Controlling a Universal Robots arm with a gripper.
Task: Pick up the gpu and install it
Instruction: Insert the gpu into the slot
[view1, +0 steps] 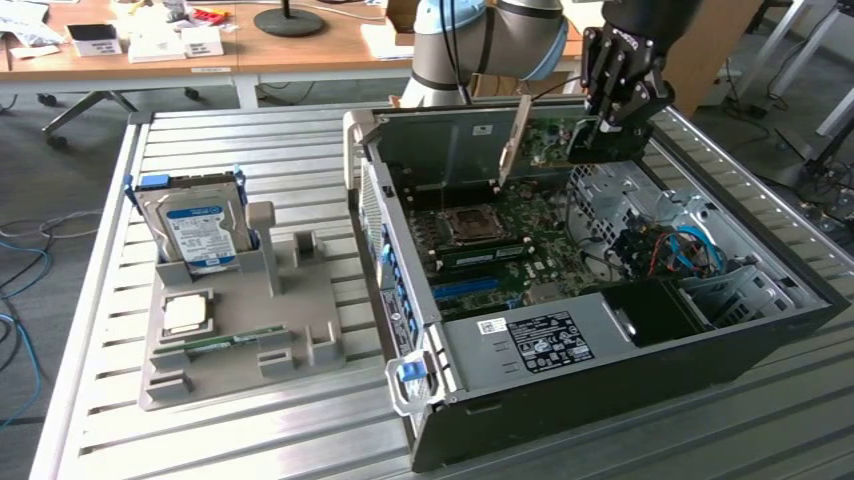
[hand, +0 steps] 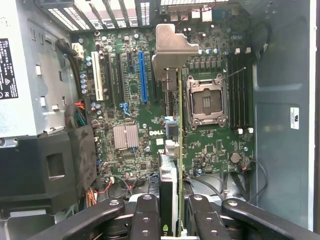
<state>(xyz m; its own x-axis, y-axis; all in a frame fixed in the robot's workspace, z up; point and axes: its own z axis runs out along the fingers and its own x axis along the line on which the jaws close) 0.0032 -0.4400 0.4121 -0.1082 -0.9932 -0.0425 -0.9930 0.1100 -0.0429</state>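
My gripper (view1: 617, 120) hangs over the far end of the open computer case (view1: 747, 330), shut on the gpu (view1: 574, 145). The card stands on edge above the motherboard (hand: 130, 100), its silver end bracket (view1: 513, 145) pointing toward the case's rear wall. In the wrist view the gpu (hand: 178, 150) appears edge-on between the black fingers (hand: 145, 215), with its bracket (hand: 172, 47) at the far end. It hovers beside the blue expansion slot (hand: 143, 75) and the empty CPU socket (hand: 206, 100). I cannot tell whether its lower edge touches a slot.
A grey parts holder (view1: 307, 330) lies on the slatted table at the exterior view's left, carrying a hard drive (view1: 200, 230), a CPU (view1: 187, 312) and a memory stick (view1: 234, 340). The power supply (view1: 534, 340), drive cage and cables (view1: 681, 250) crowd the case's near end.
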